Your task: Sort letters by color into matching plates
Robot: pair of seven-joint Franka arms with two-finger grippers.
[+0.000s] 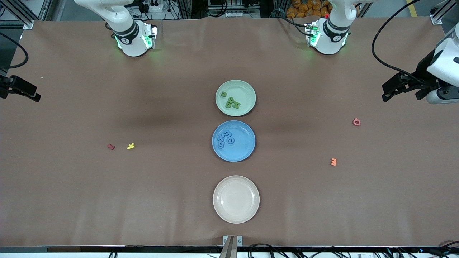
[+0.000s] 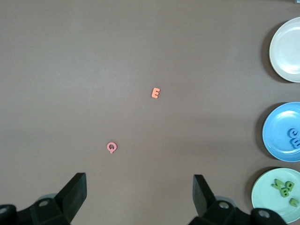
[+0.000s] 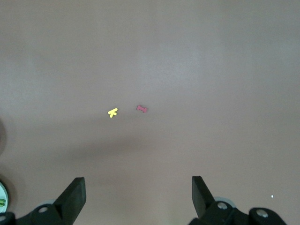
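Observation:
Several green letters [image 1: 232,103] lie in the mint green plate [image 1: 245,91], which is farthest from the front camera in the middle of the table. Beside it, nearer the camera, the blue plate [image 1: 242,148] holds several blue letters [image 1: 226,138]. My left gripper [image 2: 139,187] hangs open and empty over the left arm's end of the table [image 1: 385,93]. From there I see the blue plate [image 2: 276,133] and the green plate [image 2: 267,194]. My right gripper [image 3: 138,190] is open and empty over the right arm's end [image 1: 34,94]. Both arms wait.
An empty beige plate [image 1: 236,199] sits nearest the front camera. A pink letter [image 1: 356,122] and an orange letter [image 1: 333,162] lie toward the left arm's end. A red letter [image 1: 111,146] and a yellow letter [image 1: 131,146] lie toward the right arm's end.

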